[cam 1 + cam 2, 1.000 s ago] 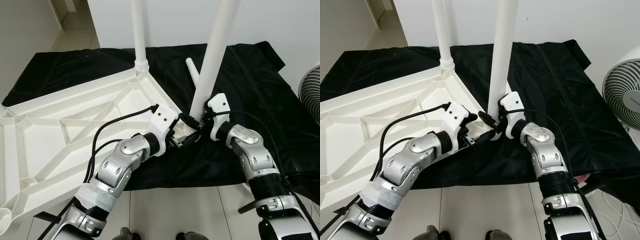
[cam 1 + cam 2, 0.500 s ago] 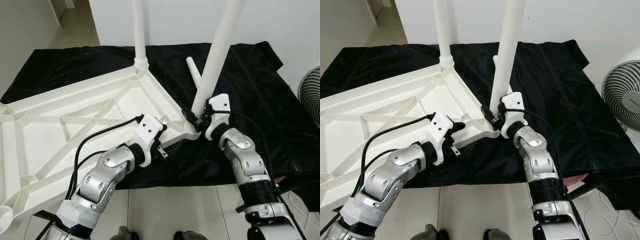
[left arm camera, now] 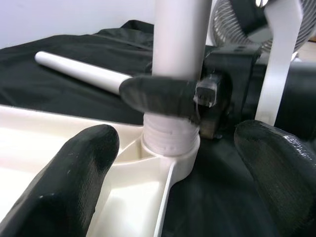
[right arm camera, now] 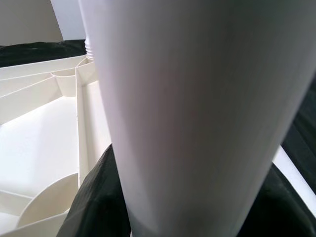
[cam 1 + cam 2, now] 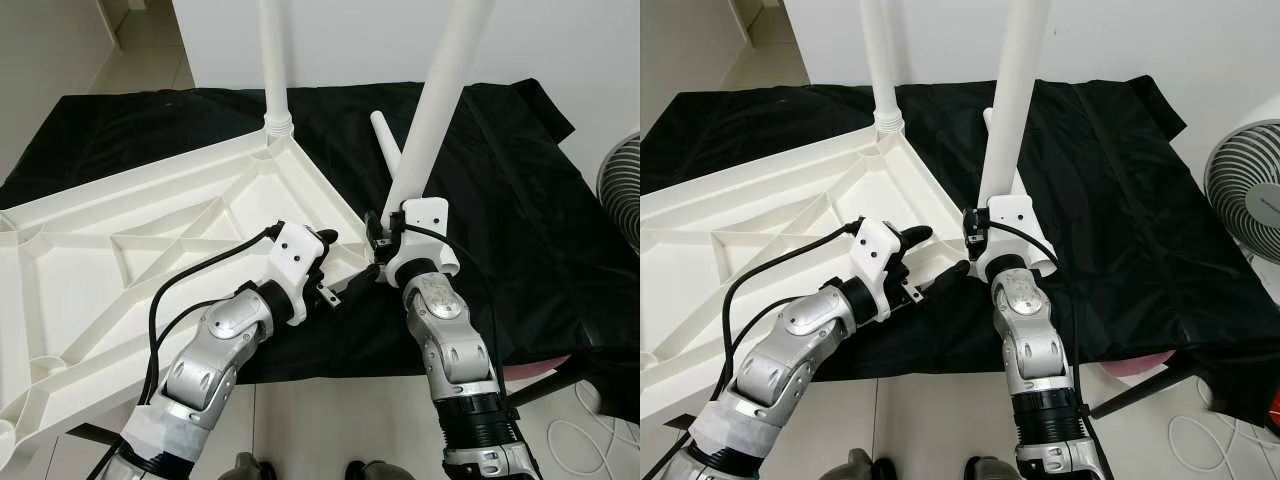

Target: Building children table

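The white table top (image 5: 150,230) lies upside down on a black cloth (image 5: 500,180). One white leg (image 5: 273,60) stands in its far corner. A second leg (image 5: 432,110) rises, leaning a little, from the near right corner socket (image 3: 170,148). My right gripper (image 5: 388,228) is shut on this leg just above the socket, and its black fingers (image 4: 94,197) hug the leg (image 4: 197,113). My left gripper (image 5: 342,265) is open, its two fingers spread wide either side of the corner, touching nothing. A loose third leg (image 5: 386,145) lies on the cloth behind.
A white fan (image 5: 1245,190) stands at the right beyond the cloth. Pale floor tiles (image 5: 330,420) run along the near side under my arms. A white wall (image 5: 1120,40) closes off the back.
My left gripper has drawn back from the socket and now stands open beside the corner. My right arm has swung inward while keeping hold of the leg. The camera shifted slightly.
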`<state>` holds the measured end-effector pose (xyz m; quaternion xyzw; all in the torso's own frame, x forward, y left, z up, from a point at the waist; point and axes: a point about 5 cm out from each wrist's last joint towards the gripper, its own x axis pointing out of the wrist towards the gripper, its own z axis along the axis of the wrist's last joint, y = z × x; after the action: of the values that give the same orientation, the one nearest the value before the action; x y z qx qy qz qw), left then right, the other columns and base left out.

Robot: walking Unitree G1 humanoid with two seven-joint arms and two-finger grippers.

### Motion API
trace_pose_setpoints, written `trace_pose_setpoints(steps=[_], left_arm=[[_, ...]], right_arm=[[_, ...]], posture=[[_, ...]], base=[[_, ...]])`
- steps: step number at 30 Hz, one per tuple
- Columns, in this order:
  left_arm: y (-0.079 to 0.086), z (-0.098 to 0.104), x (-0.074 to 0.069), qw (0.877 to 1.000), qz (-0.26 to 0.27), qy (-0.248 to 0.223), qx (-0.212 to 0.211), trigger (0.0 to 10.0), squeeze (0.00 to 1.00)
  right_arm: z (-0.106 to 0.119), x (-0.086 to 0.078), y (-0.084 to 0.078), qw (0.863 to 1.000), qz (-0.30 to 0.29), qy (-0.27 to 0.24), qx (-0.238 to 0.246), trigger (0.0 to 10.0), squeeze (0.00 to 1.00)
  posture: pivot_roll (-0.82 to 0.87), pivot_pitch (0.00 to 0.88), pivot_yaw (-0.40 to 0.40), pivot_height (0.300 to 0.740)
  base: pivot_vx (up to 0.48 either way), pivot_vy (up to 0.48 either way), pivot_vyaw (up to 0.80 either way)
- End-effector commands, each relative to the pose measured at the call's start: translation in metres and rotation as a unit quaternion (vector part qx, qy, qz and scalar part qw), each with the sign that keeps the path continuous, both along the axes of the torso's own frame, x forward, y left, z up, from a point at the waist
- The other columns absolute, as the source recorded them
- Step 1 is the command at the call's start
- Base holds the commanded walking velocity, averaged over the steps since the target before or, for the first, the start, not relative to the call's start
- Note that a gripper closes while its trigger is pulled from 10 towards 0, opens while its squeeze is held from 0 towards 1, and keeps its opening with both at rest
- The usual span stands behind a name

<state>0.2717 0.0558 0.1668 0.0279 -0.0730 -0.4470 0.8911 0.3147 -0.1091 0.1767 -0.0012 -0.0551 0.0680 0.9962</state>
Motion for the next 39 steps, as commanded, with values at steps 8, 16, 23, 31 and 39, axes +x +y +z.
trace_pose_setpoints(steps=[8, 16, 23, 31, 39], left_arm=[[-0.004, -0.015, -0.008, 0.999, -0.022, 0.012, 0.021, 10.0, 0.0], [-0.003, -0.015, -0.005, 0.999, -0.032, 0.009, 0.027, 10.0, 0.0], [-0.006, -0.014, -0.005, 0.999, -0.038, 0.008, 0.028, 10.0, 0.0], [-0.008, -0.012, -0.004, 0.999, -0.044, 0.004, 0.031, 10.0, 0.0], [-0.009, -0.008, 0.0, 0.999, -0.044, 0.0, 0.028, 10.0, 0.0]], right_arm=[[-0.014, -0.002, -0.006, 0.998, -0.009, 0.052, 0.021, 10.0, 0.0], [-0.002, 0.006, -0.025, 0.998, 0.049, 0.035, 0.025, 10.0, 1.0], [-0.004, 0.01, -0.037, 0.988, 0.147, 0.041, -0.038, 10.0, 0.0], [-0.006, 0.017, -0.038, 0.962, 0.243, 0.03, -0.12, 10.0, 0.0], [0.001, 0.03, -0.038, 0.936, 0.3, 0.016, -0.185, 6.9, 0.0]], posture=[[-0.12, 0.114, 0.05, 0.74], [-0.11, 0.123, 0.045, 0.74], [-0.12, 0.127, 0.046, 0.74], [-0.12, 0.126, 0.059, 0.74], [-0.13, 0.117, 0.055, 0.74]], base=[[0.0, 0.0, 0.0], [0.0, 0.0, 0.0], [0.0, 0.0, 0.0], [0.0, 0.0, 0.0], [0.0, 0.0, 0.0]])
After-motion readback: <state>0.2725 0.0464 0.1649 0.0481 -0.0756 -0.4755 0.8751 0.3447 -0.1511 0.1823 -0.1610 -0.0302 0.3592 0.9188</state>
